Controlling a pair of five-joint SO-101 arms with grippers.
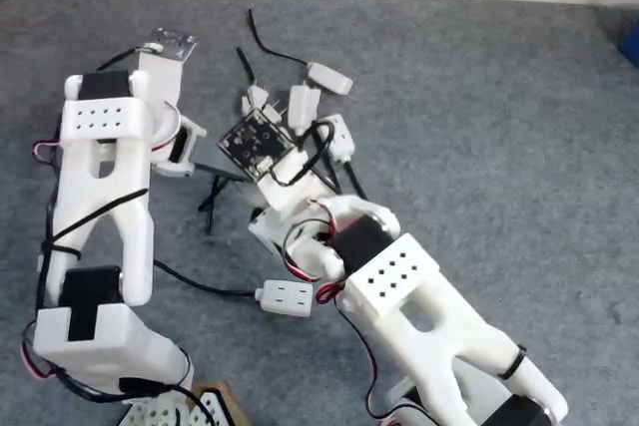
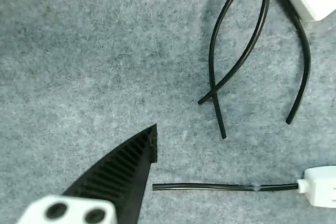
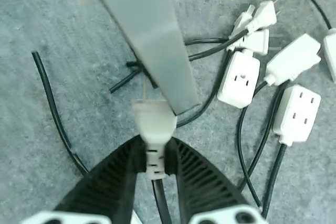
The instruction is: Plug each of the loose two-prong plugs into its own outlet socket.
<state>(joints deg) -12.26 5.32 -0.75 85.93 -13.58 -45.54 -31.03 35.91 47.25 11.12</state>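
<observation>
1. The right arm's fingers (image 3: 118, 177) are clenched on a white plug (image 3: 154, 129), at the lower centre of the right wrist view. Its cord runs down between them. A blurred grey strip (image 3: 152, 40) crosses in front, and I cannot make out the prongs.
2. No plug looks seated anywhere. At the right of the same view, the single outlet (image 3: 239, 80) and the double outlet (image 3: 296, 111) both lie face up on the grey bench (image 1: 519, 97) with open slots.
3. A third outlet (image 1: 285, 297) lies apart at the lower centre of the high view, and its slots are bare too.
4. Two loose plugs (image 3: 260, 17) lie with prongs exposed at the upper right of the right wrist view, just beside the single outlet. One more white body (image 3: 294, 59) lies between the outlets. I cannot tell whether it is a plug or a socket.
5. My judgement is that the task is at its start. One plug is in hand, none is inserted, and each of the others has yet to be picked up and pushed home.
6. The left arm (image 1: 100, 197) is at the left of the high view, above bare cord ends (image 2: 218, 121). Its grip is released.
7. I can read no brand, label or writing on the plugs, the outlets or the arms.
</observation>
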